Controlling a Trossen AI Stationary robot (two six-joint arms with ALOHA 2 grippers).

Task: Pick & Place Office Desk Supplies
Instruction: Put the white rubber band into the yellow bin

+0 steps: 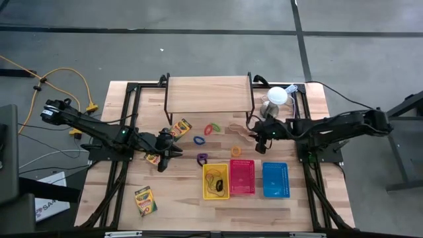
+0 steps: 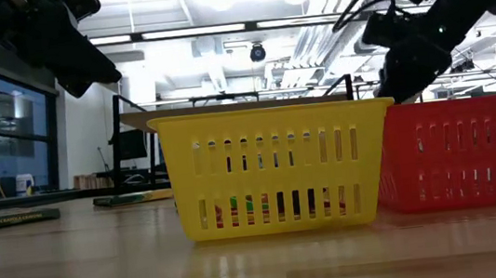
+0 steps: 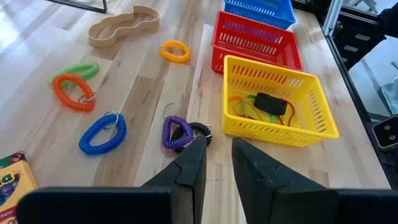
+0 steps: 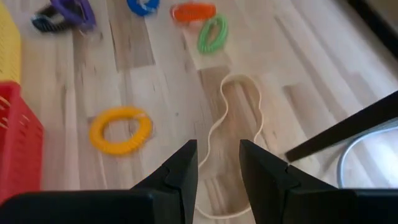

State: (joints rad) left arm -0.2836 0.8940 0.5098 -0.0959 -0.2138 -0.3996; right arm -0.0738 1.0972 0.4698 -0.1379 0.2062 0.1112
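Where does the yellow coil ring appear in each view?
High view: yellow coil ring lies just above the red basket.
Low view: not in it.
Left wrist view: ring lies beside the red basket.
Right wrist view: ring lies near the red basket.
Shared landmark: red basket.

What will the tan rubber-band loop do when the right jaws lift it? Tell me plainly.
The tan rubber-band loop lies in a wavy outline flat on the table, so it is probably floppy and would sag from a one-sided grip. It looks thin, so likely very light. Lying that flat, it may be hard to get under and could slide.
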